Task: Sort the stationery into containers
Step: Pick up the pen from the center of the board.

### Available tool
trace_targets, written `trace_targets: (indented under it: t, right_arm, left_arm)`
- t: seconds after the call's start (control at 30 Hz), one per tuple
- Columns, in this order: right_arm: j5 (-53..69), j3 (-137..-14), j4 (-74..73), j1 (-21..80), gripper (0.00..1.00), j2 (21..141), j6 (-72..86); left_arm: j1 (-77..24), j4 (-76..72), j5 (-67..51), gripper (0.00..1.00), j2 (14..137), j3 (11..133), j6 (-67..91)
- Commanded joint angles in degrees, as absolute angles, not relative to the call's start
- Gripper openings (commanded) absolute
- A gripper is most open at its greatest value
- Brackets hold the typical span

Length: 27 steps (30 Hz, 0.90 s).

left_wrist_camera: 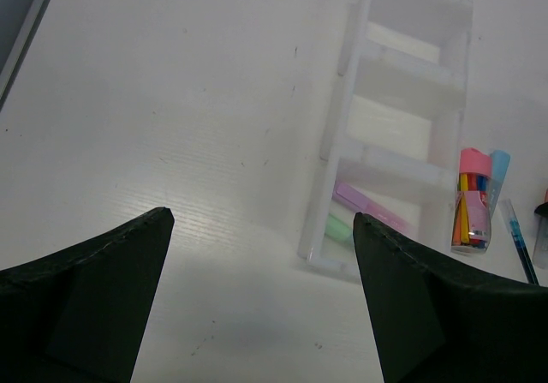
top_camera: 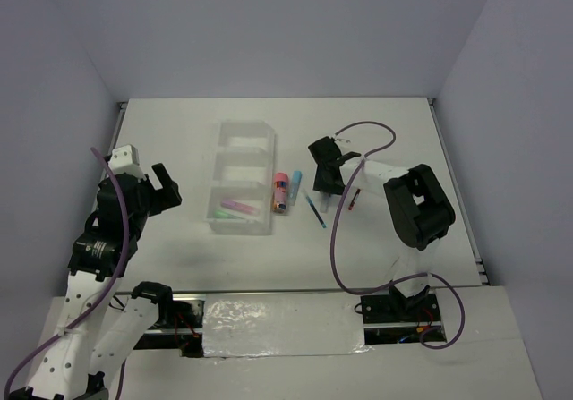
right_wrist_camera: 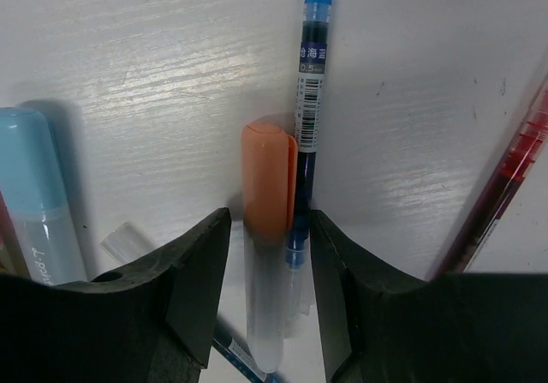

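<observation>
The translucent white tray [top_camera: 243, 131] has three compartments; the nearest holds a pink-purple highlighter [top_camera: 240, 208] and a green one [top_camera: 222, 212], both also in the left wrist view [left_wrist_camera: 368, 207] [left_wrist_camera: 341, 227]. My right gripper [top_camera: 327, 183] is down at the table, its jaws narrowly apart around an orange-capped highlighter [right_wrist_camera: 268, 186] and a thin blue pen [right_wrist_camera: 309, 83] lying side by side, with a small gap on the left side. My left gripper [top_camera: 159, 194] is open and empty, left of the tray.
A pink-capped clear tube of colored pens [top_camera: 280, 190] and a blue highlighter [top_camera: 294, 188] lie just right of the tray. Another blue pen [top_camera: 315, 210] and a red pen [top_camera: 354, 200] lie near the right gripper. The red pen [right_wrist_camera: 505, 186] is right of the jaws, the blue highlighter [right_wrist_camera: 34, 194] left.
</observation>
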State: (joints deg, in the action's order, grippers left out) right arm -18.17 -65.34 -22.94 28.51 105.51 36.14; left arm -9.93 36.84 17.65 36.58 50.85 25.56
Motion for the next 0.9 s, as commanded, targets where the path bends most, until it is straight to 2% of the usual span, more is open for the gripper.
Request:
trace_targets:
  t: [0.0,0.2,0.33,0.87]
  right_arm:
    - [-19.77,-67.32,-22.67,29.0,0.5,104.85,36.74]
    - [-23.11,-68.38,-24.61,29.27,0.58,102.48,36.21]
    - [-23.03,-69.17,-25.05,29.71,0.59,102.22,35.6]
    - [-20.04,-70.4,-24.43,30.67,0.48,106.87,36.83]
  left_arm:
    - [-9.93,34.37,16.96,1.0,36.3,50.8,24.61]
    - [-9.93,34.37,16.52,0.99,36.65,50.8,24.52]
    - [-9.93,34.28,16.52,0.99,36.56,50.8,24.52]
    - [-9.93,34.28,16.35,0.99,36.21,50.8,24.43]
